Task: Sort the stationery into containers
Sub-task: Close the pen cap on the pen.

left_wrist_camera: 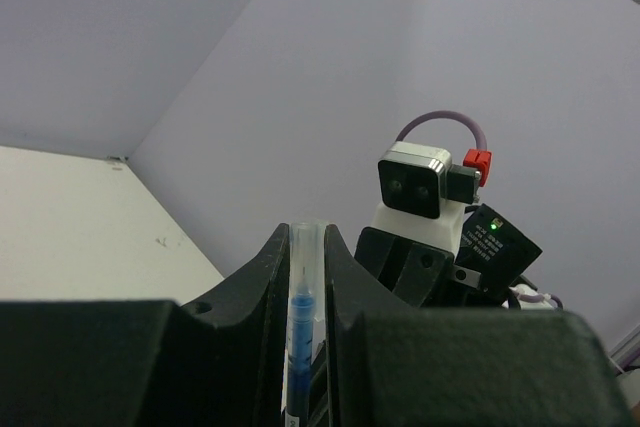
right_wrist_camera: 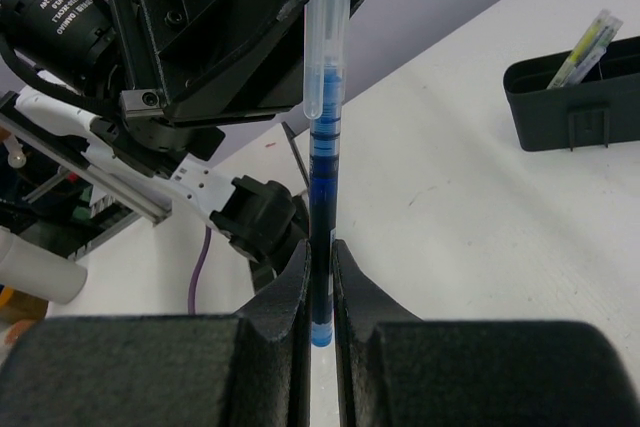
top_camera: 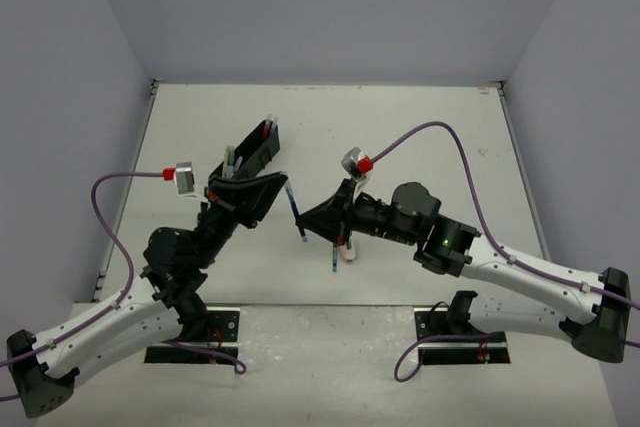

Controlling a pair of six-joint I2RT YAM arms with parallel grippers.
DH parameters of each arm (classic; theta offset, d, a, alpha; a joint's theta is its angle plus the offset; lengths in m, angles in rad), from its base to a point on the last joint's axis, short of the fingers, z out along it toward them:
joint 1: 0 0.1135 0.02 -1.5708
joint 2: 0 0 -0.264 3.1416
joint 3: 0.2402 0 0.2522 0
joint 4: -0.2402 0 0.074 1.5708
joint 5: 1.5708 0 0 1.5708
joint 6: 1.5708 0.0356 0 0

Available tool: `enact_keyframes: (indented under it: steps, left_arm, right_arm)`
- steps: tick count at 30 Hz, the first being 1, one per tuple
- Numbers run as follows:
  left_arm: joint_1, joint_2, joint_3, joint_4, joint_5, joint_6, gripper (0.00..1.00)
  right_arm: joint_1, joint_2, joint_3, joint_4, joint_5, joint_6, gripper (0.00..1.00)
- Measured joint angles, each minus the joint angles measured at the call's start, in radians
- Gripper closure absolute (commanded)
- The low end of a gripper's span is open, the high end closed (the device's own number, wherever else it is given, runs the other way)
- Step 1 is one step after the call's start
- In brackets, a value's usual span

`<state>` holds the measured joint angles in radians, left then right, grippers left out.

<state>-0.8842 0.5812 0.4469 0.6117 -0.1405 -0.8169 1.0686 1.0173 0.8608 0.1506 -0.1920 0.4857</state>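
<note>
Well, desk point(top_camera: 420, 117): white and flat, with pale walls around it.
Left arm point(top_camera: 110, 322): reaches in toward the middle of the desk.
Right arm point(top_camera: 520, 267): reaches in from the other side to meet it.
Tray point(top_camera: 266, 139): black, on the desk just behind the left jaws, with some pens sticking out of it.
Left jaws: clenched on the clear cap end of the blue pen.
Right jaws: clenched on the blue end of the same pen.
Blue pen point(right_wrist_camera: 322, 177): in the middle, held at both ends between the two arms.
Loose pens point(top_camera: 345, 247): a few lie on the desk under the right arm.
Yellow pen point(right_wrist_camera: 585, 47): leans inside the tray.
</note>
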Motion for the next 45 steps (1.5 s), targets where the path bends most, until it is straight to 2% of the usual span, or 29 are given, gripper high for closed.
enact_keyframes:
  steps: [3, 7, 10, 16, 17, 18, 21, 24, 25, 31, 35, 38, 42, 43, 45]
  left_arm:
    - [0.001, 0.0, 0.0, 0.012, -0.005, -0.003, 0.96]
    - [0.001, 0.0, 0.0, 0.008, -0.006, -0.002, 0.84]
    - [0.001, -0.002, 0.0, 0.001, -0.005, -0.001, 0.81]
    - [-0.003, 0.001, 0.018, -0.065, 0.023, 0.015, 0.67]
    - [-0.005, 0.003, 0.02, -0.078, 0.03, 0.017, 0.6]
    - [-0.005, 0.006, 0.022, -0.088, 0.035, 0.019, 0.59]
    - [-0.006, 0.008, 0.023, -0.114, 0.05, 0.026, 0.67]
    - [-0.007, 0.006, 0.023, -0.115, 0.066, 0.027, 0.95]
    - [-0.007, 0.005, 0.023, -0.113, 0.071, 0.028, 0.99]
    - [-0.004, 0.002, 0.023, -0.084, 0.131, 0.074, 1.0]
    - [0.001, -0.005, 0.023, -0.047, 0.193, 0.128, 1.0]
    - [0.002, -0.01, 0.031, -0.036, 0.255, 0.165, 1.0]
    - [0.0, -0.004, 0.038, -0.033, 0.328, 0.185, 1.0]
    - [0.0, 0.0, 0.039, -0.03, 0.336, 0.186, 1.0]
    - [0.0, 0.004, 0.042, -0.028, 0.346, 0.186, 1.0]
  right_arm:
    - [0.001, 0.019, 0.026, -0.014, 0.0, -0.022, 1.0]
    - [0.001, 0.031, 0.035, -0.023, 0.0, -0.043, 1.0]
    - [0.001, 0.031, 0.035, -0.024, -0.001, -0.051, 1.0]
    - [-0.001, 0.027, 0.035, 0.011, 0.011, -0.067, 1.0]
    - [-0.001, 0.025, 0.036, 0.017, 0.015, -0.069, 1.0]
    - [-0.003, 0.025, 0.036, 0.022, 0.019, -0.07, 1.0]
    - [-0.003, 0.024, 0.037, 0.033, 0.02, -0.073, 1.0]
    - [-0.004, 0.024, 0.039, 0.033, 0.02, -0.076, 1.0]
    - [-0.005, 0.024, 0.039, 0.033, 0.02, -0.077, 1.0]
    - [-0.004, 0.024, 0.051, 0.028, 0.011, -0.083, 1.0]
    - [-0.004, 0.036, 0.078, 0.02, -0.035, -0.092, 0.79]
    - [-0.004, 0.063, 0.109, 0.019, -0.082, -0.1, 0.78]
    - [0.0, 0.098, 0.132, 0.02, -0.13, -0.109, 0.79]
    - [0.0, 0.103, 0.134, 0.02, -0.142, -0.11, 0.81]
    - [0.0, 0.11, 0.137, 0.017, -0.164, -0.114, 0.94]
